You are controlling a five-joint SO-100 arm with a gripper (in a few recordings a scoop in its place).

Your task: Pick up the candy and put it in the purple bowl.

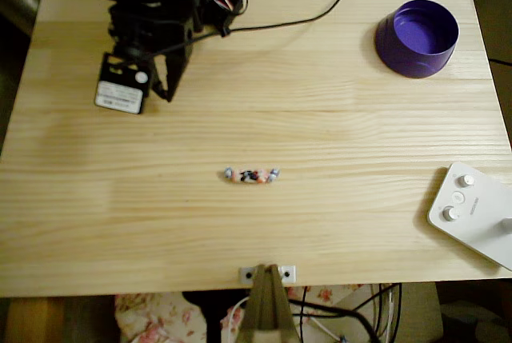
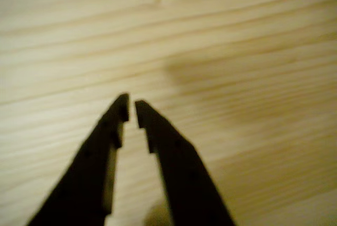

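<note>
The candy (image 1: 250, 175), a small pinkish-white wrapped sweet with bluish twisted ends, lies flat near the middle of the wooden table (image 1: 320, 119). The purple bowl (image 1: 417, 37) stands upright at the far right corner with nothing inside. My black gripper (image 1: 166, 87) hangs over the far left of the table, well away from both. In the wrist view my gripper (image 2: 131, 107) has its two dark fingers nearly touching at the tips, with nothing between them and bare wood beneath.
A white device with round knobs (image 1: 472, 211) sits at the right front edge. A black cable (image 1: 304, 19) runs across the back of the table. A small metal bracket (image 1: 268, 273) is at the front edge.
</note>
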